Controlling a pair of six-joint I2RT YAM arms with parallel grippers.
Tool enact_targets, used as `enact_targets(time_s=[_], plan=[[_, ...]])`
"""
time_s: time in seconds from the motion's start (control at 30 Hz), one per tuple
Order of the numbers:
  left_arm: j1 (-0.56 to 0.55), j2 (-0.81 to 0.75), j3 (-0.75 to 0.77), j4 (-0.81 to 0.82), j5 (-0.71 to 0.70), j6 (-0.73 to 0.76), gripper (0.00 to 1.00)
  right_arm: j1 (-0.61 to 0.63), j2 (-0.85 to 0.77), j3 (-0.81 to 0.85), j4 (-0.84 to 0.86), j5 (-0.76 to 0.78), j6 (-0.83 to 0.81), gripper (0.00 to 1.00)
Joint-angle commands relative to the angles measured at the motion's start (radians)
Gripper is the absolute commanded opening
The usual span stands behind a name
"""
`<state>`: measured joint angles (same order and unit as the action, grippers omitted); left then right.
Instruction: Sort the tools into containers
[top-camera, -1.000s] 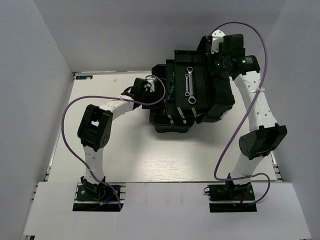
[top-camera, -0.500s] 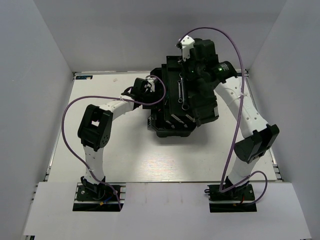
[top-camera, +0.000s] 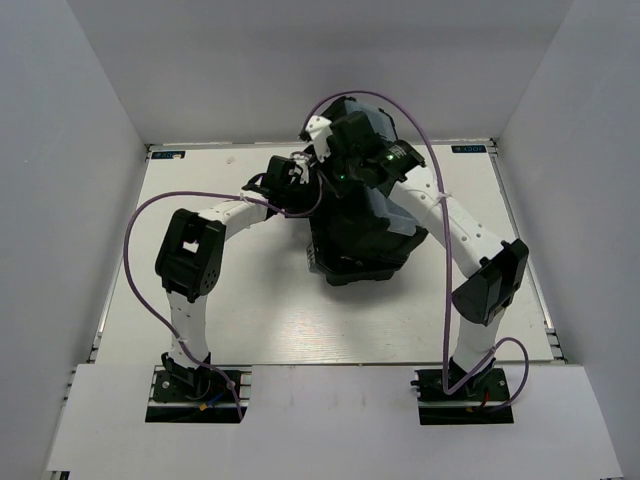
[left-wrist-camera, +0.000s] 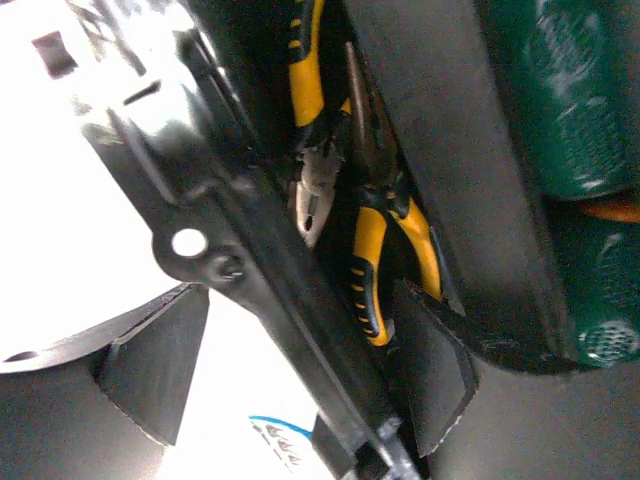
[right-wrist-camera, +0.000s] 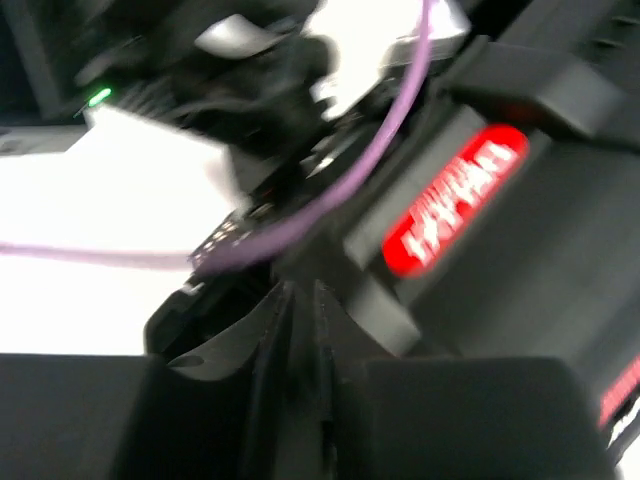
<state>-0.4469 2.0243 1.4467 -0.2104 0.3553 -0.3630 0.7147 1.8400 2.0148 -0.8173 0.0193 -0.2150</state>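
Observation:
The black toolbox (top-camera: 360, 250) stands mid-table with its lid (top-camera: 390, 215) swung down over the body. My right gripper (top-camera: 338, 165) is at the lid's far-left edge; in the right wrist view it (right-wrist-camera: 300, 330) is shut on a thin black edge of the lid (right-wrist-camera: 480, 330), beside a red label (right-wrist-camera: 455, 200). My left gripper (top-camera: 298, 188) is at the box's left side. In the left wrist view it (left-wrist-camera: 290, 380) is open, straddling the box wall (left-wrist-camera: 250, 240). Inside lie two yellow-handled pliers (left-wrist-camera: 375, 260) and green screwdriver handles (left-wrist-camera: 570, 100). The wrenches are hidden.
White walls close the table (top-camera: 200, 300) on the left, back and right. A purple cable (right-wrist-camera: 330, 190) and my left wrist (right-wrist-camera: 150, 150) cross just beyond the right fingers. A blue-printed sticker (left-wrist-camera: 275, 435) lies on the table under the left gripper.
My right arm has swung the lid from open at the far right over to the left and down onto the toolbox, covering the wrenches. The left arm has stayed put.

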Motion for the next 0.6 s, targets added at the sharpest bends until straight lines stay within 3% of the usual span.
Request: enact_targets(time_s=[0.0, 0.3, 0.57], plan=[[-0.012, -0.019, 0.024, 0.048, 0.04, -0.013, 0.84, 0.031, -0.025, 0.007, -0.048, -0.022, -0.001, 0.22], [-0.003, -0.041, 0.014, 0.022, 0.031, -0.022, 0.84, 0.054, -0.146, 0.002, -0.019, 0.071, -0.026, 0.26], [0.019, -0.257, 0.004, -0.139, -0.231, -0.013, 0.87, 0.032, -0.252, -0.077, 0.035, 0.215, -0.078, 0.29]])
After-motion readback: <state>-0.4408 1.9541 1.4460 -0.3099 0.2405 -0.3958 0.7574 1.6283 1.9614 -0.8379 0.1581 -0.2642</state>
